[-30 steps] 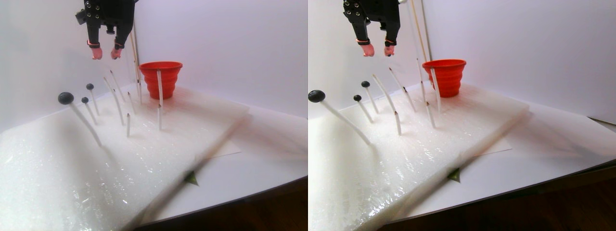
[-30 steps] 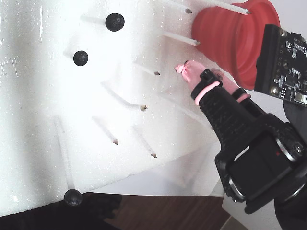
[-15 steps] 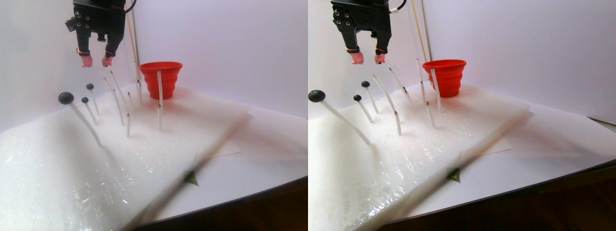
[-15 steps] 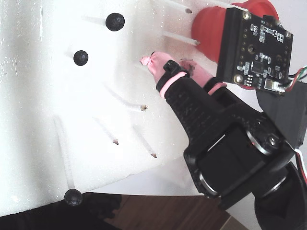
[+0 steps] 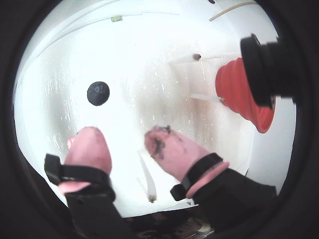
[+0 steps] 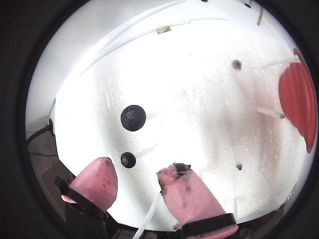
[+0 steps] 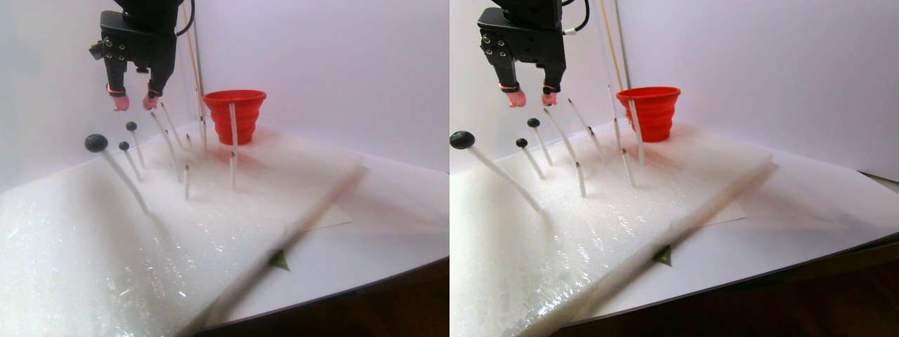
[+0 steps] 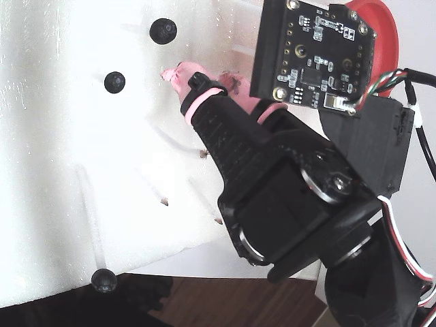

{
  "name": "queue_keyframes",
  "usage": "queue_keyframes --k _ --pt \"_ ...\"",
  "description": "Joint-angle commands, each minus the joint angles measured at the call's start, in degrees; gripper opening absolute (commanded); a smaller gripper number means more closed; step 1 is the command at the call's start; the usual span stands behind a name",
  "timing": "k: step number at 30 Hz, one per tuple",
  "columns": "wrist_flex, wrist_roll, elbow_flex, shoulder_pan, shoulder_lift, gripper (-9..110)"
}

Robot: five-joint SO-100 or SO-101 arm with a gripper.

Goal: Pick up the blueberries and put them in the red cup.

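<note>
Gripper [image 6: 137,179] parted, a clear gap between its two pink-capped fingertips [image 5: 169,149], nothing held and nothing touched. Hanging in the air above the white foam sheet [image 7: 175,225], over the two farther blueberries in the stereo pair view [image 7: 133,102]. Dark smudges on one pink cap.

Three blueberries on thin white sticks [image 7: 126,179] stuck into the foam: nearest and largest at the left of the stereo pair [image 7: 96,143], then a small one [image 7: 123,146], then one more behind it [image 7: 131,126]. In a wrist view, a larger berry [image 6: 133,118] and a smaller one [image 6: 128,160] just ahead of the fingertips, apart from both. Several bare sticks beside them.

Farther back, red cup [image 7: 235,112] upright on the foam's far part, well apart from the berries. Inside hidden; contents not discernible.
</note>
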Motion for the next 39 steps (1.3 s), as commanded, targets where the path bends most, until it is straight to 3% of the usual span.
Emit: queue_keyframes --k 1,39 --pt "-1.85 0.26 -3.25 -2.29 0.53 17" --pt "-12.13 3.69 -10.55 -5.01 -13.18 17"
